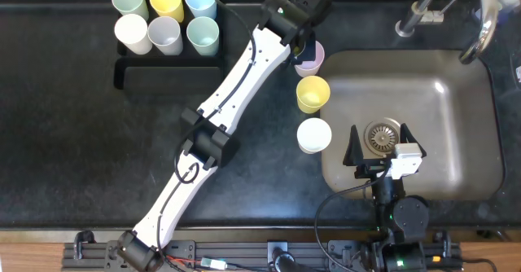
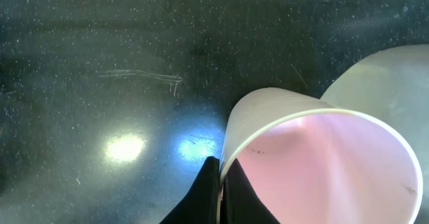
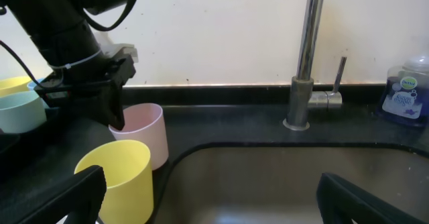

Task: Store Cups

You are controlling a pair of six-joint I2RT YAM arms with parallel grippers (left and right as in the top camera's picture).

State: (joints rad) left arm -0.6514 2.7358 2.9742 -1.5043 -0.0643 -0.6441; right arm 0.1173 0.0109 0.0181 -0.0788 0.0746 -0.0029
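A: Where is the pale pink plastic cup (image 2: 315,163)?
B: On the worktop, by the steel sink's (image 1: 456,101) back left corner. Your left gripper (image 2: 220,184) pinches its wall, probably for lifting. Your right gripper (image 1: 380,146) hangs spread wide over the sink.

The left arm (image 1: 244,75) lies diagonally across the counter (image 1: 65,158), from the bottom edge up to the pink cup (image 1: 316,60). It blocks the direct path between the tray (image 1: 163,75) and the sink (image 1: 456,101). The pink cup, yellow cup (image 1: 313,93) and white cup (image 1: 314,134) stand in a close line along the sink's left rim. Six cups (image 1: 165,32) fill the tray's rear rows; its front strip offers room. The broad counter left of the arm gives passage. A faucet (image 1: 419,11) stands behind the basin.
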